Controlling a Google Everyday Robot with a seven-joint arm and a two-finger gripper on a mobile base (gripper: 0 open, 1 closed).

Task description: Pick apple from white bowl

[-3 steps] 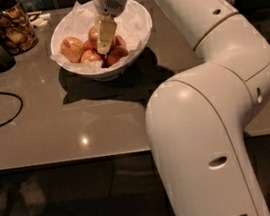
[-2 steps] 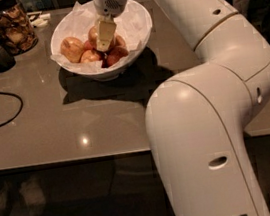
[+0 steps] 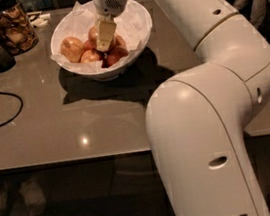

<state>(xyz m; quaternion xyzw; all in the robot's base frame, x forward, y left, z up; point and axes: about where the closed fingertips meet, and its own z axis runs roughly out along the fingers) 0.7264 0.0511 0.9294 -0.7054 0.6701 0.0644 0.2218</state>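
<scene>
Hanging down from 12 o'clock, the cream robot hand (image 3: 106, 37) sat inside the wide white paper-lined bowl (image 3: 135, 26), its tip among the fruit. It was likely held at a steep tilt so as to drop over one piece without knocking the neighbours. The round golden-yellow, orange-blushed apple (image 3: 92, 35) lay mid-bowl, touching the hand at its 9 o'clock. Could not tell if the hand was apart or together. A glass jar of brown snacks (image 3: 9, 30) stood at the bowl's 10 o'clock on the grey surface (image 3: 76, 124), well clear.
</scene>
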